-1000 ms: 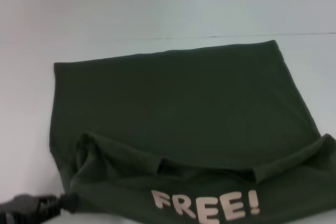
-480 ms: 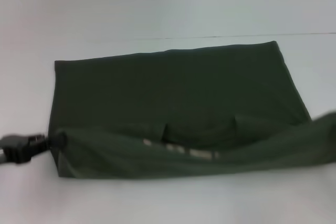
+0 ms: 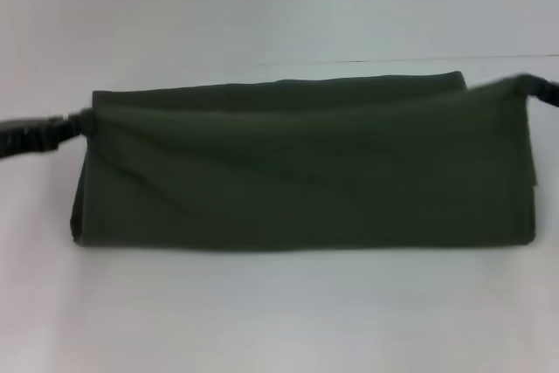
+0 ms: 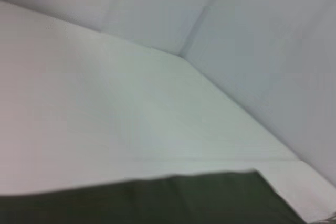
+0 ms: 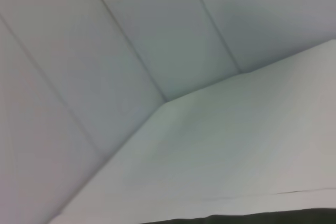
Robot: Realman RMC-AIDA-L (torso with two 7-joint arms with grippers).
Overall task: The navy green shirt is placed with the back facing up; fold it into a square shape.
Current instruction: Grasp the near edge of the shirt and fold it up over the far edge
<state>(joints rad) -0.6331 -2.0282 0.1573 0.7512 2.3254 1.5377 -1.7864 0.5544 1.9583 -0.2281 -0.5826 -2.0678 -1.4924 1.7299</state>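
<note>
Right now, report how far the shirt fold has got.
Done: the navy green shirt lies doubled over into a long band on the table. In hand: the left gripper and right gripper hold the folded-over edge's two ends near the far side. Left: release, then fold the band crosswise into a square.

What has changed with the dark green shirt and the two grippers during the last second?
Both grippers carried the near edge of the dark olive-green cloth shirt away from the robot, toward its far hem. The left gripper and right gripper now hold that edge near the far corners. The cream "FREE!" lettering is now hidden. The far hem and the white table stayed as they were.
</note>
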